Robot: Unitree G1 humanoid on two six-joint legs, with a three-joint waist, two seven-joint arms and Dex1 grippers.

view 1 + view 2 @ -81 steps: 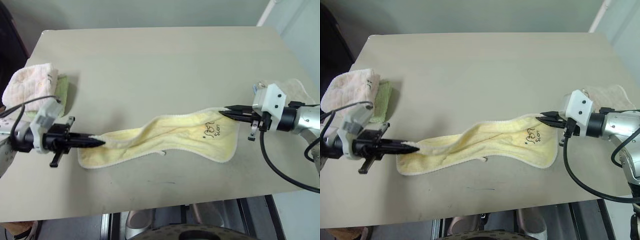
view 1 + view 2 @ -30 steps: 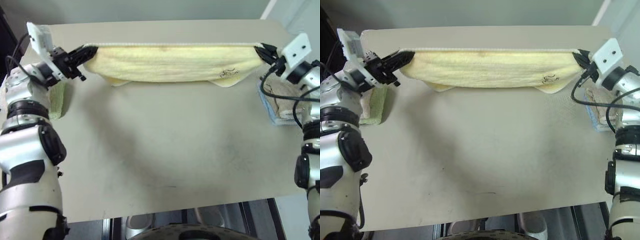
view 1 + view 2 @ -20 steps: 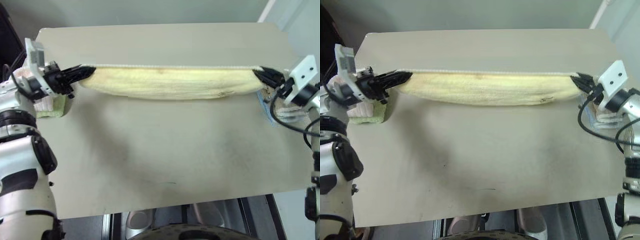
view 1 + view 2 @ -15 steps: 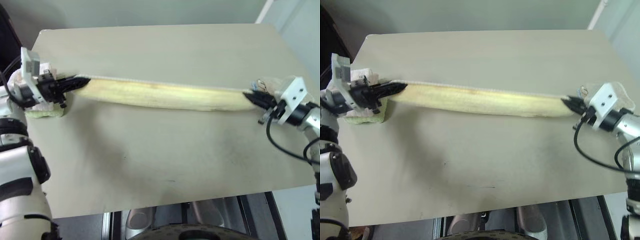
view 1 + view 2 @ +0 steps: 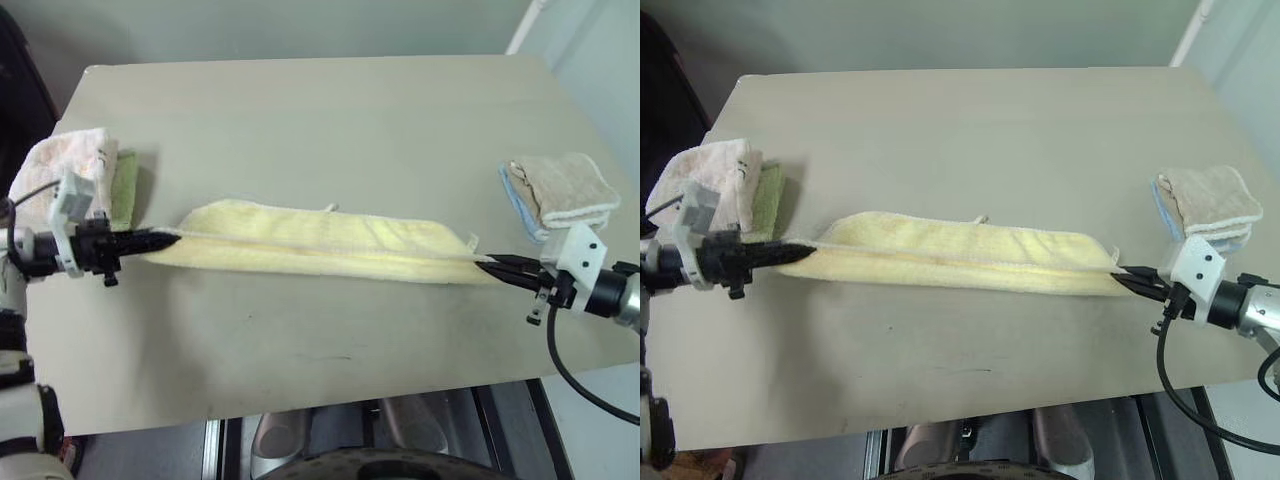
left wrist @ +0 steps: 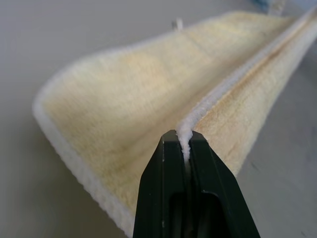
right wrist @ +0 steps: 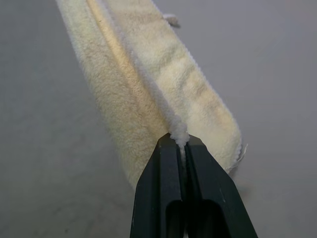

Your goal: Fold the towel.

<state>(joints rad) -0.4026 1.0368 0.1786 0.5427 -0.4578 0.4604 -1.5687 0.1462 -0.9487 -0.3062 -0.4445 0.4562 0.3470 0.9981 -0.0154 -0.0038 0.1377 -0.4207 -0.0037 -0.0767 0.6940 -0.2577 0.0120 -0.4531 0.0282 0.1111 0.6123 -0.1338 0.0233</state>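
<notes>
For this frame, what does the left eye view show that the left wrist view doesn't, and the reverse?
Left eye view alone: the whole table, the right gripper at the far end, the pink-white folded towel and the beige folded towel.
Left wrist view alone: the whitish edge pinched between the black fingers, close up.
Both: the towel doubled lengthwise, held by the left gripper.

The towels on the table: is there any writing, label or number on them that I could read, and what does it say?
pink-white folded towel: a few small dark marks near its edge, too small to read.
yellow towel: no writing on the sides that show.
beige folded towel: no writing.
So there is nothing that can be quoted.
</notes>
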